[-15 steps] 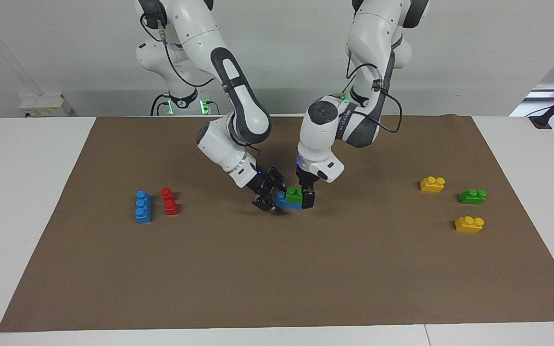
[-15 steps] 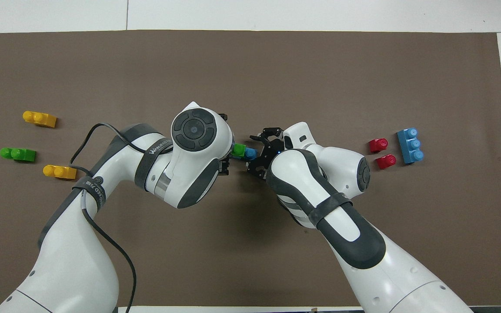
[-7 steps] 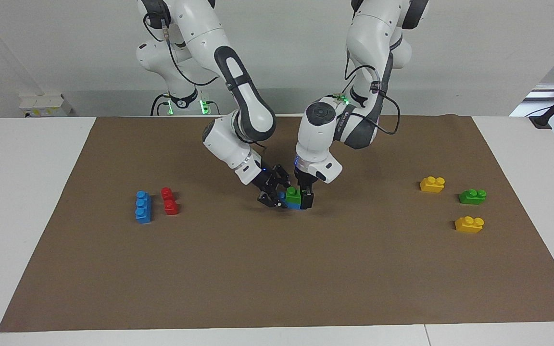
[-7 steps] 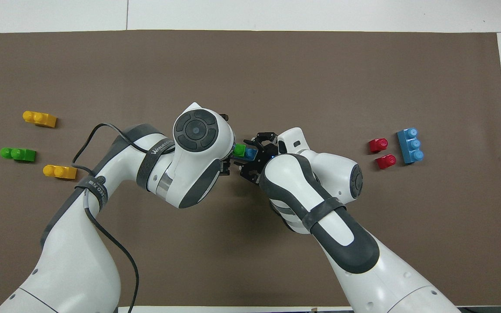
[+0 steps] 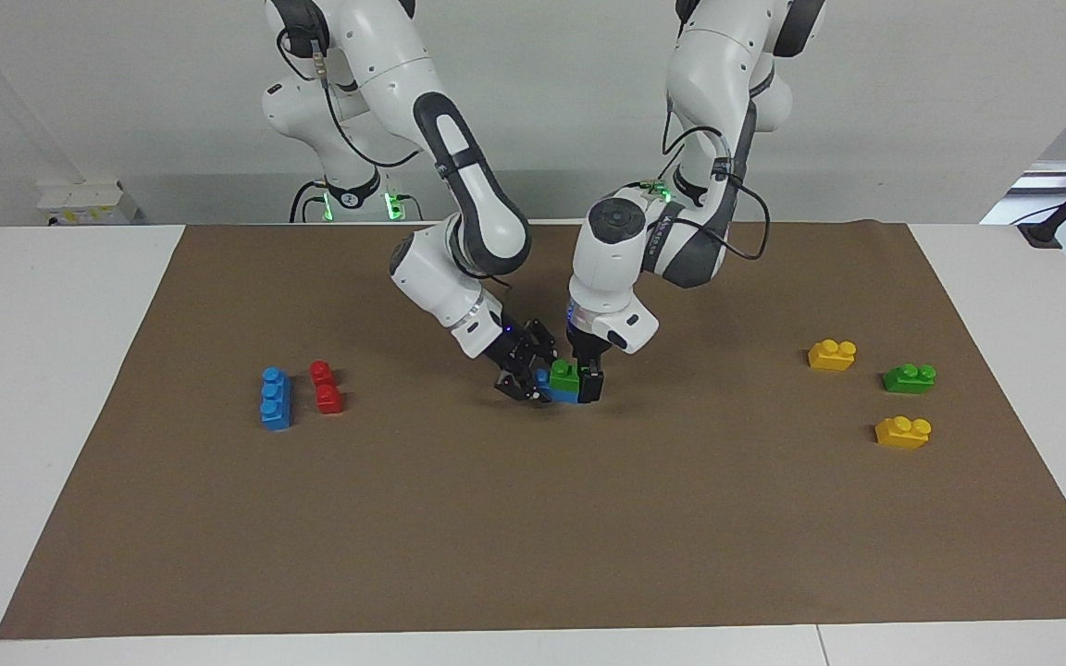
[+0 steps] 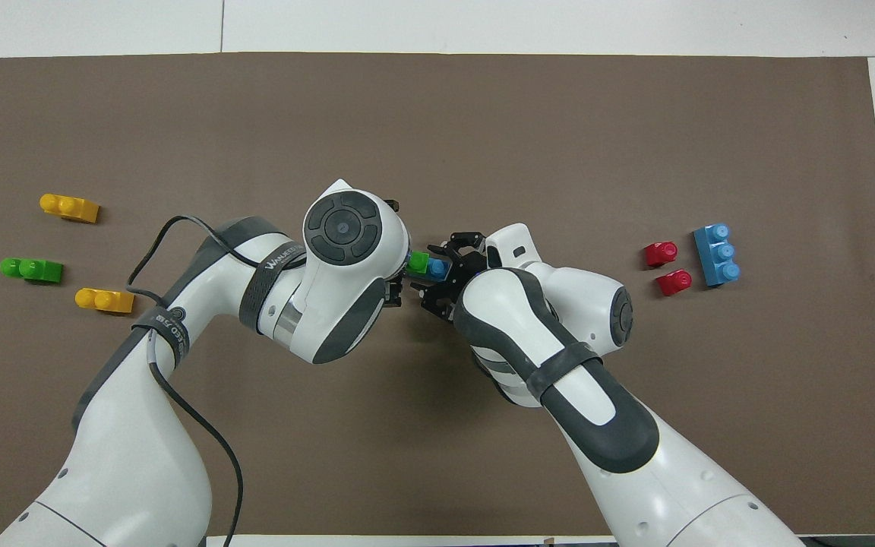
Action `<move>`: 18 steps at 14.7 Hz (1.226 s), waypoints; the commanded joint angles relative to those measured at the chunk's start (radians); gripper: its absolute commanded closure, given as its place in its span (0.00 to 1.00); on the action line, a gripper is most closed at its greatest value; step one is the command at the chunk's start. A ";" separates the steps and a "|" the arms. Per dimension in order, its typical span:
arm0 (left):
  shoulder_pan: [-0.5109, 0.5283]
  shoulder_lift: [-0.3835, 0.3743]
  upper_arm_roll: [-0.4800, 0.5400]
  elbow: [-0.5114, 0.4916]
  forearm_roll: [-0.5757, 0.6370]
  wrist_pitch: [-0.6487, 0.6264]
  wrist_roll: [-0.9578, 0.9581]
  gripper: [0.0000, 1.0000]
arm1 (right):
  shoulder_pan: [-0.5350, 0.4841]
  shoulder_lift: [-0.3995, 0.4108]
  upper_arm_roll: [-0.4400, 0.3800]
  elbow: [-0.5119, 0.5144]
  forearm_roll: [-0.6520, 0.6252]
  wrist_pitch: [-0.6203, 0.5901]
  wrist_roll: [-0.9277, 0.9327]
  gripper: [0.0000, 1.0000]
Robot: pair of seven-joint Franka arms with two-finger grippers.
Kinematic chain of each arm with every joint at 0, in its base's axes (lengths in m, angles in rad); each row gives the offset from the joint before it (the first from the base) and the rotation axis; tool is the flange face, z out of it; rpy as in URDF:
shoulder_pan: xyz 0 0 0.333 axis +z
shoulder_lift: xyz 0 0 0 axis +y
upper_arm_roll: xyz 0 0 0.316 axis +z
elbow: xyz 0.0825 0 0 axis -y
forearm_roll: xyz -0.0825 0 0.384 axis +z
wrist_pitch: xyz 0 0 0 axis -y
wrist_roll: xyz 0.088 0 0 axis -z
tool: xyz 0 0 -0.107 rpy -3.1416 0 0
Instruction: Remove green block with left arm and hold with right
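A green block (image 5: 565,374) sits pressed on a short blue brick (image 5: 542,378) at the middle of the brown mat. My left gripper (image 5: 579,382) comes down from above and is open at the green block. My right gripper (image 5: 524,377) is tilted low at the blue brick's end, with its jaws open on either side of it. In the overhead view the green block (image 6: 418,263) and blue brick (image 6: 438,267) show between the two wrists. The right gripper (image 6: 439,275) is there too, and the left fingers are hidden under the wrist. A second green block (image 5: 909,377) lies toward the left arm's end.
Two yellow bricks (image 5: 832,354) (image 5: 902,432) lie beside the second green block (image 6: 31,269). A blue three-stud brick (image 5: 276,399) and red pieces (image 5: 326,387) lie toward the right arm's end. The brown mat (image 5: 533,518) covers the white table.
My right gripper has moved in slightly at the blue brick's end. The left gripper has stayed at the green block and shifted slightly.
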 commanded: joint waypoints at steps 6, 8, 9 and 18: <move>-0.019 0.006 0.015 0.001 0.020 0.011 -0.025 0.00 | 0.006 0.014 0.002 0.018 0.026 0.020 0.006 0.77; -0.019 0.006 0.015 0.001 0.020 0.011 -0.025 0.00 | 0.006 0.014 0.002 0.018 0.026 0.020 0.006 0.77; -0.019 0.006 0.015 0.003 0.020 0.013 -0.025 0.00 | 0.006 0.014 0.002 0.018 0.026 0.020 0.009 0.77; -0.034 0.008 0.014 -0.008 0.083 0.054 -0.031 0.65 | 0.004 0.014 0.002 0.018 0.029 0.020 0.010 0.77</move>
